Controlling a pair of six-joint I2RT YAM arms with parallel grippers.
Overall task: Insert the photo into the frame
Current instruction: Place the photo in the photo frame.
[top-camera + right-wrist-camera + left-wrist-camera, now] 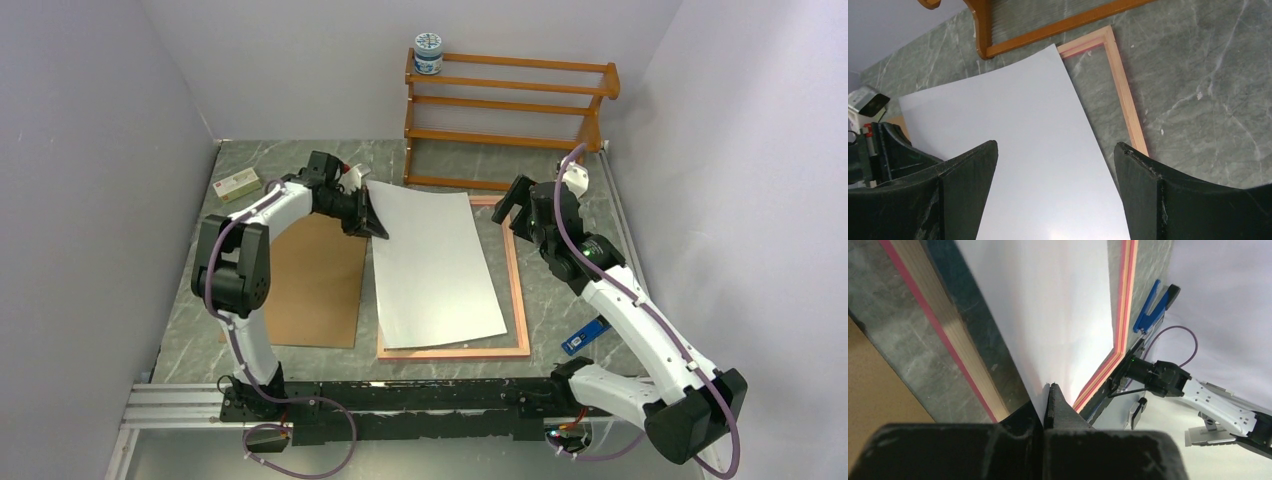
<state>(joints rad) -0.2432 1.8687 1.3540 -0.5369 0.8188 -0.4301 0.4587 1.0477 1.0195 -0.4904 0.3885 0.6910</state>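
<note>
1. The frame (519, 290) lies flat on the worktop (185, 345), pale wood side up.
2. The photo (435, 265), white back up, lies skewed across the frame, its left edge seemingly lifted.
3. The left hand (1048, 395) is pinched shut on the photo's edge at the frame's left side.
4. The right hand (1055, 150) hangs above the frame's far right corner, jaws wide apart, holding nothing.

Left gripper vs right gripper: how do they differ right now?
Left gripper is shut, pinching the left edge of the photo; right gripper is open and holds nothing. Left gripper is in contact with the photo; right gripper hangs above the photo and the frame, touching neither. Shared: both are black two-finger grippers aimed at the photo.
</note>
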